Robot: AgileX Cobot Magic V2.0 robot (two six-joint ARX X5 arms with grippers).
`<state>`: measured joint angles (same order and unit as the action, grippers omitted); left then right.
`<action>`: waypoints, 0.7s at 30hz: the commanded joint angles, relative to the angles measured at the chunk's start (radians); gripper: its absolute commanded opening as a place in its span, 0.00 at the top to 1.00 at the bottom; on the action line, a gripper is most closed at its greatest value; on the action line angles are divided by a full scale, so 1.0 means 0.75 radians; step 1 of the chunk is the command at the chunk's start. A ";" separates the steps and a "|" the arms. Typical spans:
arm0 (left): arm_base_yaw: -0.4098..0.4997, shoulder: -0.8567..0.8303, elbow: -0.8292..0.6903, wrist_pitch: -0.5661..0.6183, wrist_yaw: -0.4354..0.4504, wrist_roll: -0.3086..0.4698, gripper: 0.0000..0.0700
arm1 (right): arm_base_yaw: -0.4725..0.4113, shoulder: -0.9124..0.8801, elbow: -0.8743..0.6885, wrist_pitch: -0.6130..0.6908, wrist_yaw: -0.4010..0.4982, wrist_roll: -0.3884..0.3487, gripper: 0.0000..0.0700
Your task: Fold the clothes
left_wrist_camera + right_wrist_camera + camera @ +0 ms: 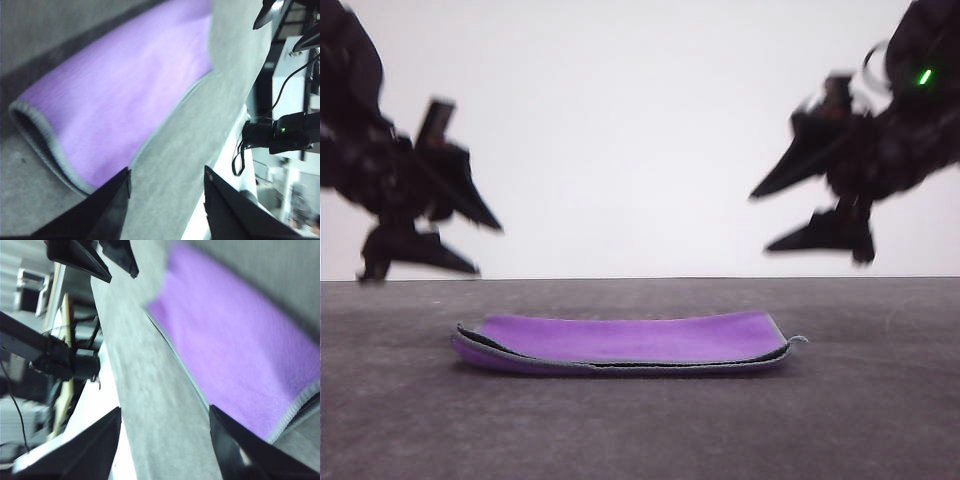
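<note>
Clothes (625, 340) folded purple-side out, mid-bench, both arms raised clear.

Left gripper (445, 235) and right gripper (800, 215) hang spread open, holding nothing. The doubled cloth looks springy; its loose edge may flop open unpressed. The grey felt-like bench (880, 400) offers grip, against a plain white backdrop.

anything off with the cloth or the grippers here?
Nothing stands out. The cloth lies folded on the table, purple face up, its edges nearly matched. The left gripper and right gripper hang open above it, holding nothing.
</note>
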<state>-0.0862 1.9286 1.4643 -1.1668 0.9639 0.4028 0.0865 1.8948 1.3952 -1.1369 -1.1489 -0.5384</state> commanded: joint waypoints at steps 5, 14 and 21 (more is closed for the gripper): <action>0.026 -0.212 0.047 0.084 -0.282 -0.147 0.60 | -0.038 -0.254 0.025 -0.027 0.184 0.074 0.49; 0.029 -0.588 0.047 0.118 -0.688 -0.285 0.60 | -0.049 -0.708 0.022 -0.033 0.604 0.332 0.50; 0.039 -0.718 0.044 -0.008 -0.735 -0.285 0.60 | -0.050 -0.853 -0.121 -0.009 0.670 0.398 0.50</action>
<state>-0.0580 1.3809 1.4807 -1.1729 0.4170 0.1932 0.0498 1.2253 1.3264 -1.1523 -0.6551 -0.2719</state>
